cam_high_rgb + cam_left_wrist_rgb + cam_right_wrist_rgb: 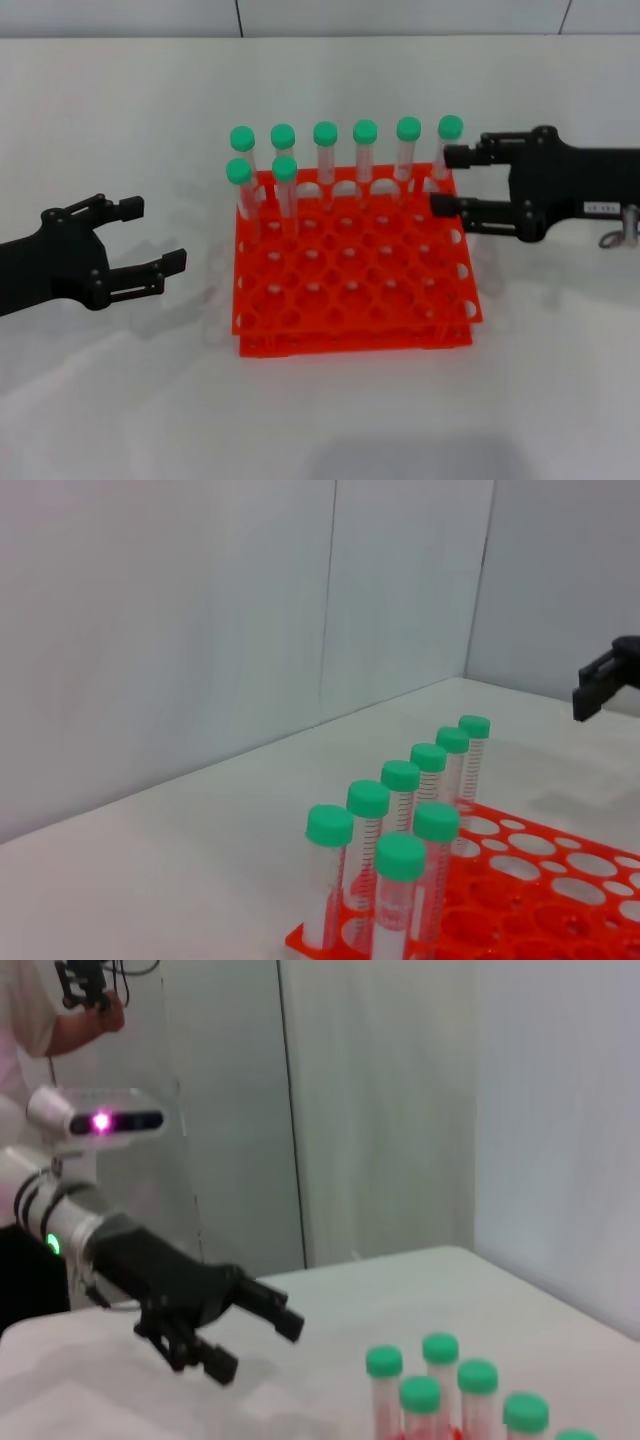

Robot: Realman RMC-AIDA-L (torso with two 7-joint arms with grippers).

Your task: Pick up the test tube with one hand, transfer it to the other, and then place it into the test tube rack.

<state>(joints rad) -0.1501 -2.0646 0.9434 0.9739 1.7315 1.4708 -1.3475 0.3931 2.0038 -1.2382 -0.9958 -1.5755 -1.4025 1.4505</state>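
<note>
The right claw, spread, is clear of the upright test tube at the test tube rack's far right corner, while the spread left claw waits well apart.

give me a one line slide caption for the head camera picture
Eight green-capped tubes stand in the orange test tube rack; the open right gripper is near the far-right test tube, the open left gripper waits beside the rack.
</note>
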